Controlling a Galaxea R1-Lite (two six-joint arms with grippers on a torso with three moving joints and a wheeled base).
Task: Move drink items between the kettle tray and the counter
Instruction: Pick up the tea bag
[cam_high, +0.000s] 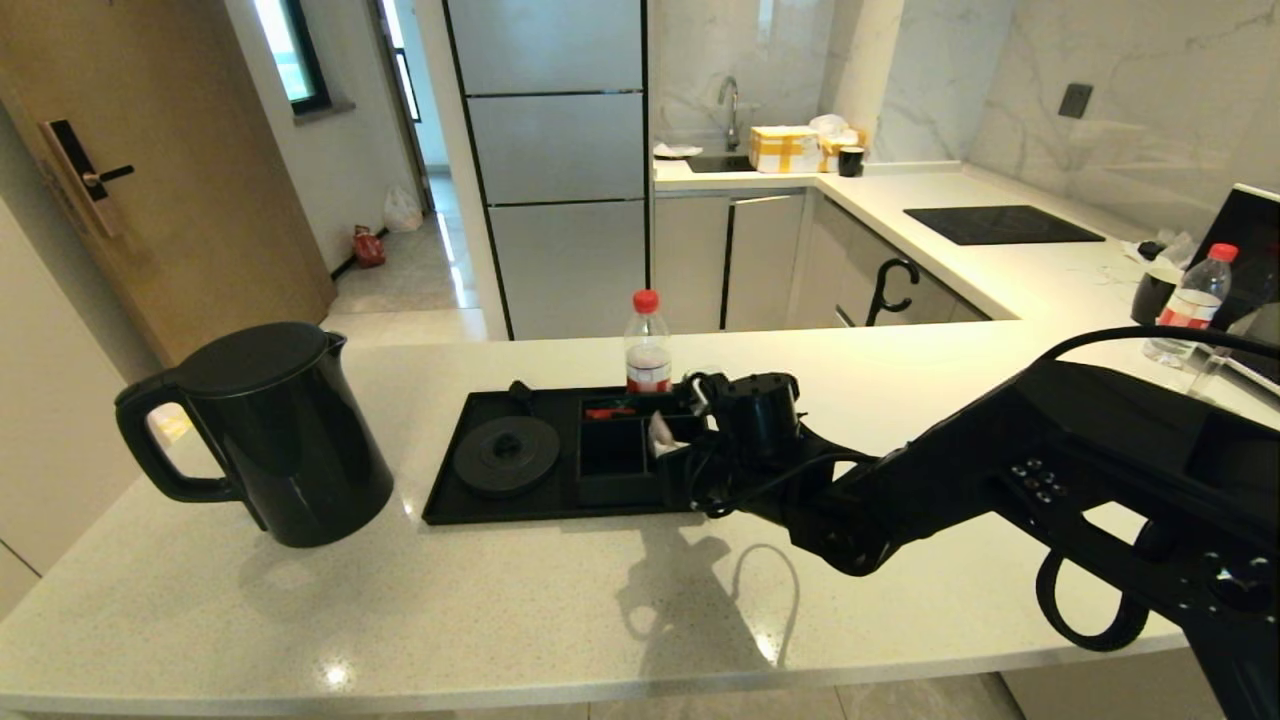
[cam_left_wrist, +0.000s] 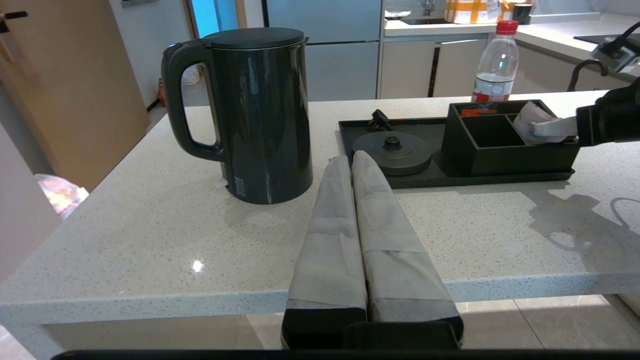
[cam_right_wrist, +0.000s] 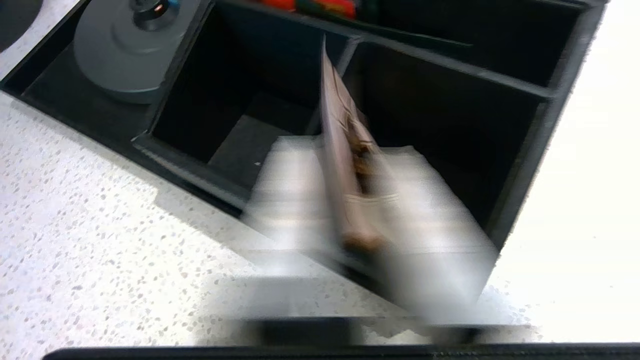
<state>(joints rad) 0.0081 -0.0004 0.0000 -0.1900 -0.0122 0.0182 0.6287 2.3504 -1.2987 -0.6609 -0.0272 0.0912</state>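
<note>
Speckled desk (cam_high: 560, 600): right end effector (cam_right_wrist: 345, 200) clamped on sachet (cam_right_wrist: 345, 150) inside kettle tray (cam_high: 470, 500) compartment; lift straight up so you clear the walls. Left end effector (cam_left_wrist: 352, 165) together, parked.

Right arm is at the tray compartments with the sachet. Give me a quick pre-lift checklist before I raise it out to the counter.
1. Right gripper shut on the sachet: ok, it stands edge-on between the fingers.
2. Sachet clear of the compartment walls of the kettle tray: cannot tell, the wrist view is blurred.
3. Bare counter in front of the tray for set-down: ok.
4. Kettle out of the path: ok, it stands left of the tray.
5. Left gripper parked, shut: ok.
</note>
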